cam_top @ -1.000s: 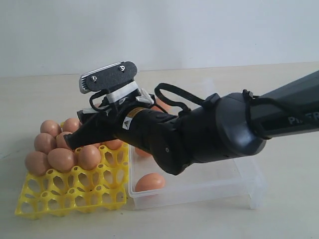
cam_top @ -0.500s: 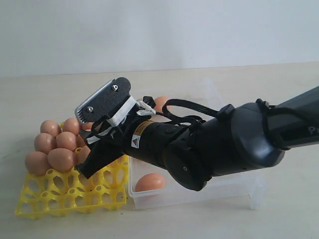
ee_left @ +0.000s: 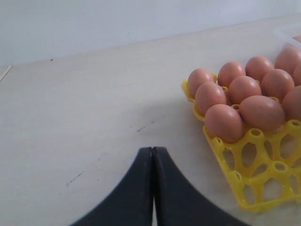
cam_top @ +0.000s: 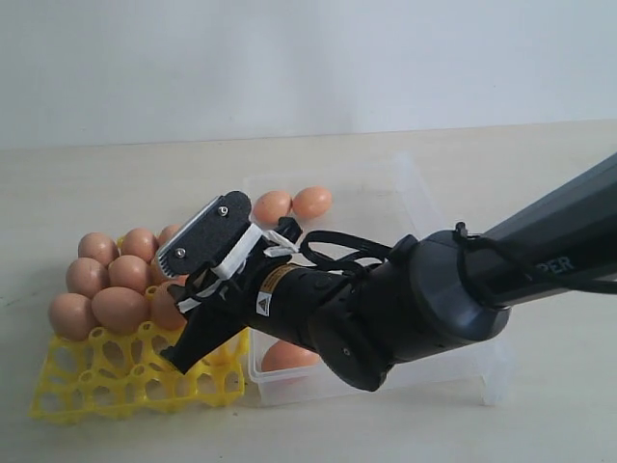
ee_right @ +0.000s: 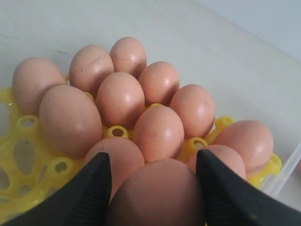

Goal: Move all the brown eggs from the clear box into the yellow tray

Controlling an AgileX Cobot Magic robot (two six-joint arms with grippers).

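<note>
Right up close on the right wrist camera, my right pincer (ee_right: 151, 159) has its black fingers (ee_right: 91, 190) spread wide. They are clamped on either side of one smooth, orange-brown, faintly speckled oval egg (ee_right: 157, 197). This held egg hangs low over the bright yellow plastic lattice tray (ee_right: 16, 141); whether it touches a cup, I can't tell. Just past it, the other brown eggs (ee_right: 120, 99) sit packed side by side in the tray's cups, and the cups nearest the camera stand open.

Over on the left wrist camera, my left pincer (ee_left: 152, 151) has its two black tips pressed together with nothing between them. It is above the bare pale surface (ee_left: 70, 108), off to one side of the tray and apart from it.

From the exterior camera, the tray's front rows are bare yellow lattice. The black right arm (cam_top: 434, 299) reaches in from the right, pincer tipped down over the tray's right-hand cups. The shallow clear plastic box (cam_top: 472, 365) lies just beside the tray on that side. One more brown egg (cam_top: 287, 354) lies in the box near its front wall, partly hidden by the arm. Further back, two more eggs (cam_top: 311, 202) rest together at the box's far end.
</note>
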